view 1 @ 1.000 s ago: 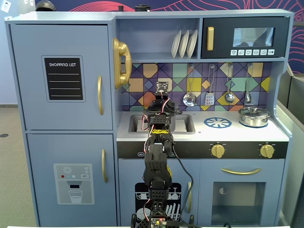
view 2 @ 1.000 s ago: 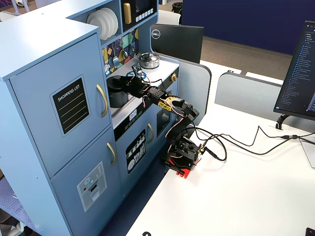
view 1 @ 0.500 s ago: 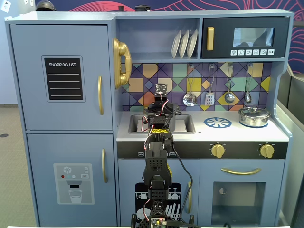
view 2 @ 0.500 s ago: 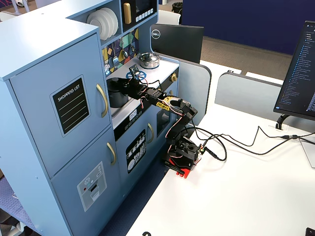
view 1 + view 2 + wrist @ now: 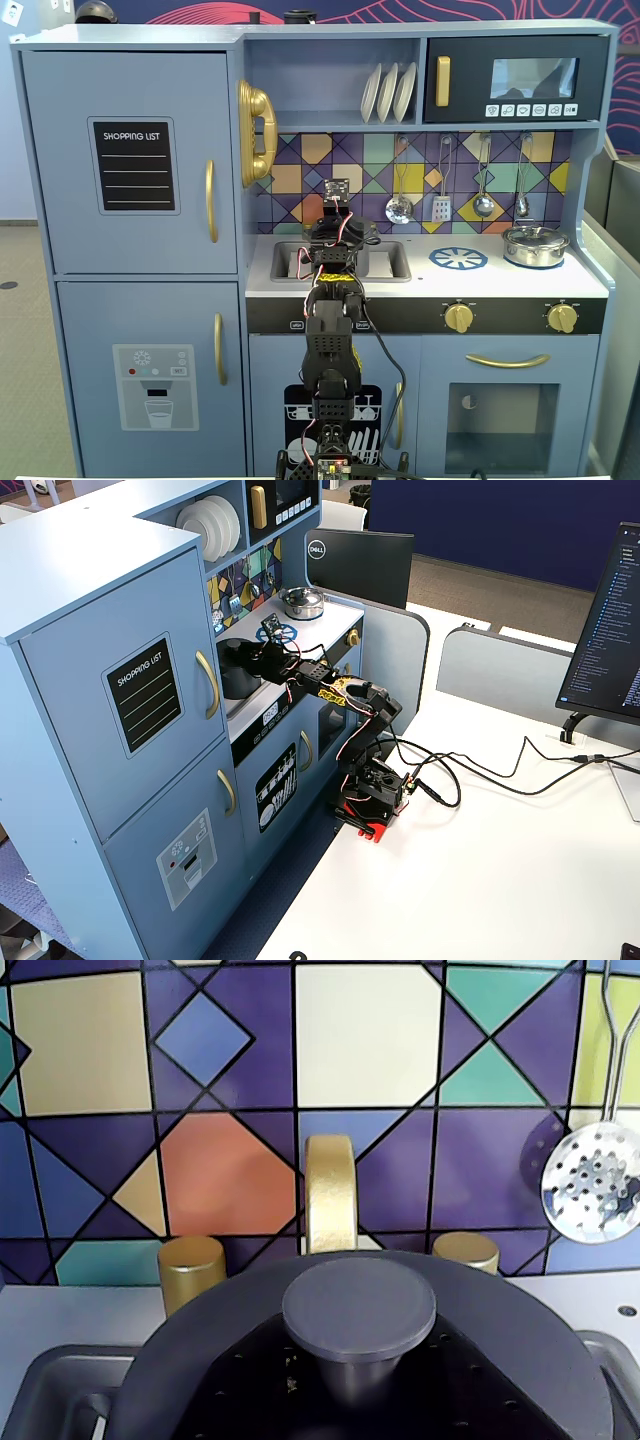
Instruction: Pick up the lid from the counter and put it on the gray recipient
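Observation:
The lid [image 5: 500, 1310] is a matte dark-gray disc with a round central knob [image 5: 358, 1305]. It fills the bottom of the wrist view. My gripper [image 5: 358, 1375] is shut on the knob's stem, with a black finger [image 5: 250, 1380] on either side. The lid hangs level over the sink [image 5: 60, 1390]. In a fixed view the gray pot [image 5: 235, 675] stands in the sink area, and my gripper [image 5: 260, 655] is at its top. In the front fixed view my gripper [image 5: 340, 235] and arm hide most of the pot. I cannot tell whether the lid touches the pot's rim.
A gold faucet [image 5: 330, 1190] and two gold taps [image 5: 190, 1270] stand just behind the lid. A slotted ladle [image 5: 592, 1185] hangs on the tiled wall. The shiny silver pot [image 5: 535, 245] sits at the counter's right, and the blue burner print [image 5: 458, 258] lies between it and the sink.

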